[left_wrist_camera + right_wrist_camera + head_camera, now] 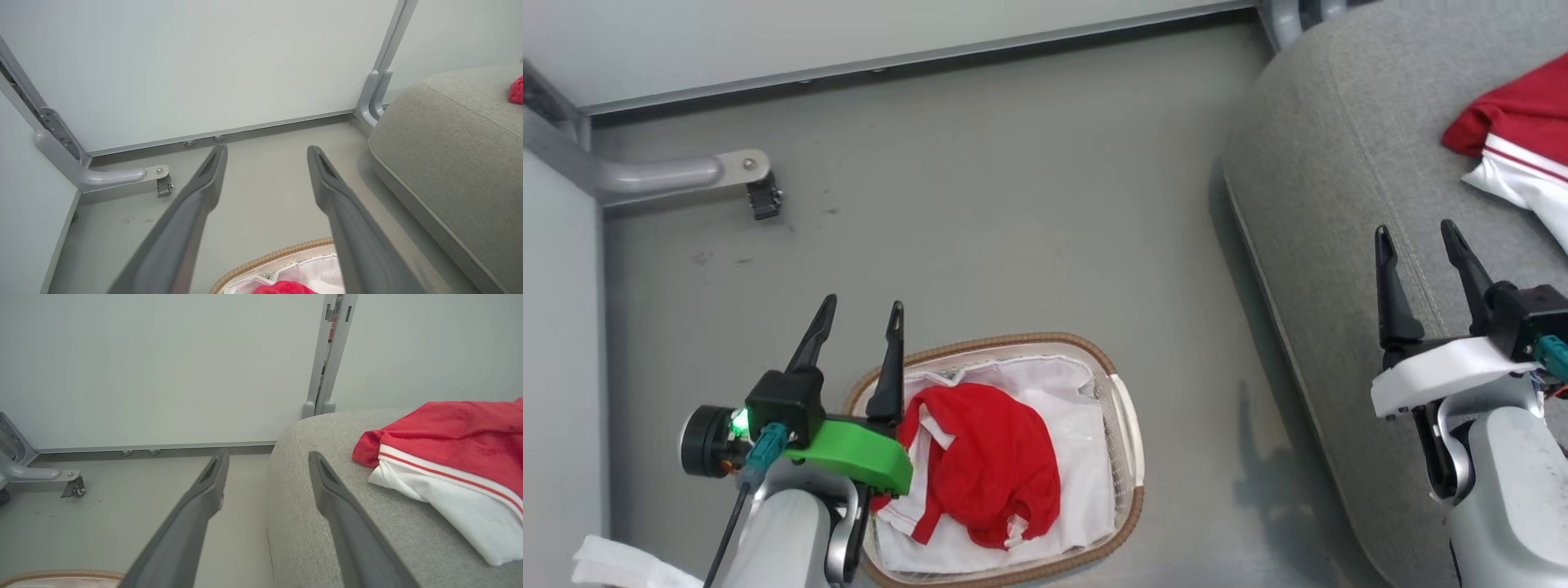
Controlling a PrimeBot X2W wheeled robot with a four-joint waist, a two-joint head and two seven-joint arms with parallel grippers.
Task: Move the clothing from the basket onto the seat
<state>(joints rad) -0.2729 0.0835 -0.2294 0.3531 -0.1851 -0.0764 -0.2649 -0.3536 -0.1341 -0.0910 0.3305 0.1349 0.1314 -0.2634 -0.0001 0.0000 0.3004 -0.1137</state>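
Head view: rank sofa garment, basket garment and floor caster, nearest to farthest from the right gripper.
1. Red-and-white garment on the sofa, close ahead of the right gripper.
2. Red garment in the basket, leftward.
3. Caster, farthest left.

The basket [1013,337] is white with a brown woven rim and a white liner [1078,408]. The clothing [992,465] in it is bright red with white edging. On the grey seat [1323,163], another garment [449,433] is red over white, with a thin red stripe. The left hand [864,302] has dark fingers on a green mount. The right hand [1414,226] has dark fingers on white.
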